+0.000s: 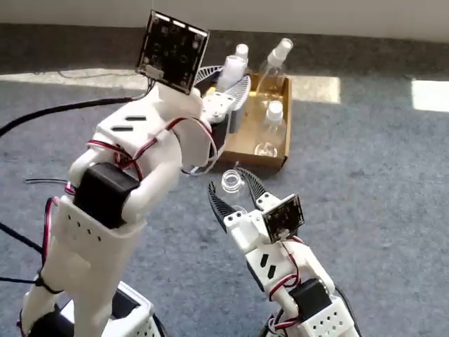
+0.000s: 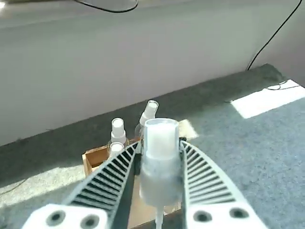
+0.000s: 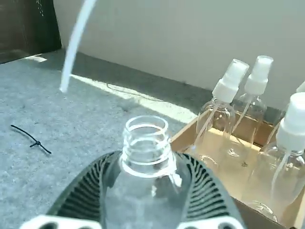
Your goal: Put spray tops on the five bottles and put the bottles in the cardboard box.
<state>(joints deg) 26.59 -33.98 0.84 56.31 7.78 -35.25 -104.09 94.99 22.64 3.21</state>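
The open bottle (image 3: 145, 162) is thin clear plastic: light, slick and easily squashed. My right jaws are closed on its shoulder, just under the threaded neck, and I judge that a firm but gentle hold suits it. It is held upright in the air just outside the cardboard box (image 1: 277, 160), on the side nearest my arms. My left jaws grip the spray top (image 2: 160, 143) by its collar, above the box's edge. Its dip tube looks thin and bendy. Capped bottles (image 1: 272, 119) stand in the box.
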